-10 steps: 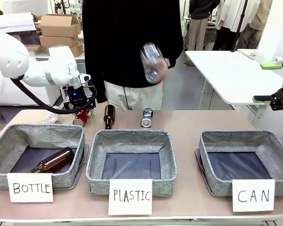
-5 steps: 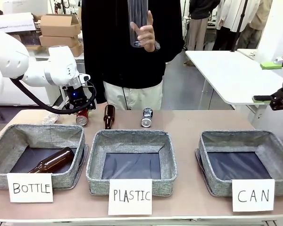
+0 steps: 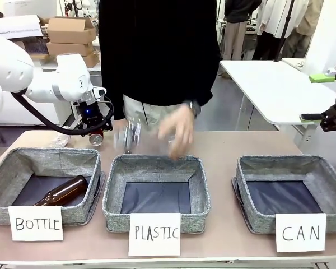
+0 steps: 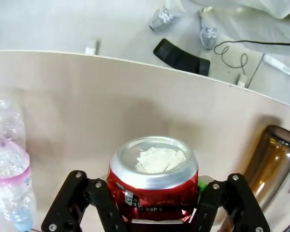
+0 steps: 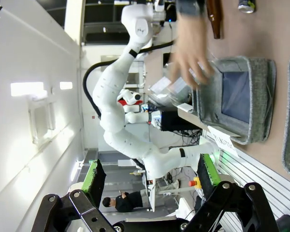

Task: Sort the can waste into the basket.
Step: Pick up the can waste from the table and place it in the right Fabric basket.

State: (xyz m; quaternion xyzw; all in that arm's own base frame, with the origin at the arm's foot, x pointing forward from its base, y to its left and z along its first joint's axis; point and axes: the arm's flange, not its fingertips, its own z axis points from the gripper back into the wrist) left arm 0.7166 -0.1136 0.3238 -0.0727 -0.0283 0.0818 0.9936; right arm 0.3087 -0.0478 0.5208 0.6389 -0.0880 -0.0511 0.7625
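1. A moment ago the person's hand [image 3: 177, 130] was up at chest height with a clear plastic bottle. It has now swung down to the far rim of the PLASTIC basket [image 3: 155, 163] and is motion-blurred. A smeared clear shape just beside it is most likely that bottle [image 3: 131, 134]. This is the person's own sorting and moves neither can.
2. The red can [image 3: 96, 138] lay tilted on the table [image 3: 224, 147] under the left tool [image 4: 153, 203] a second ago. Now the tool grips it: the wrist view shows both fingers pressed against its dented sides, with the can's top facing the camera. I cannot tell whether it has left the table yet.
3. So the pick looks done, and lift and carry remain. The CAN basket [image 3: 257, 221] stands at the table's right end, well apart from the can, with its dark floor bare. The person's hand currently lies across the likely path. The blue can [image 5: 245, 5] sits on the table near a brown bottle [image 5: 213, 17], not yet handled.
4. The left arm reaches in from the left with its wrist bent down, the tool pointing at the table behind the BOTTLE basket [image 3: 45, 158]. The right tool [image 5: 151, 176] stays parked beyond the table's right end, jaws wide apart and holding nothing.
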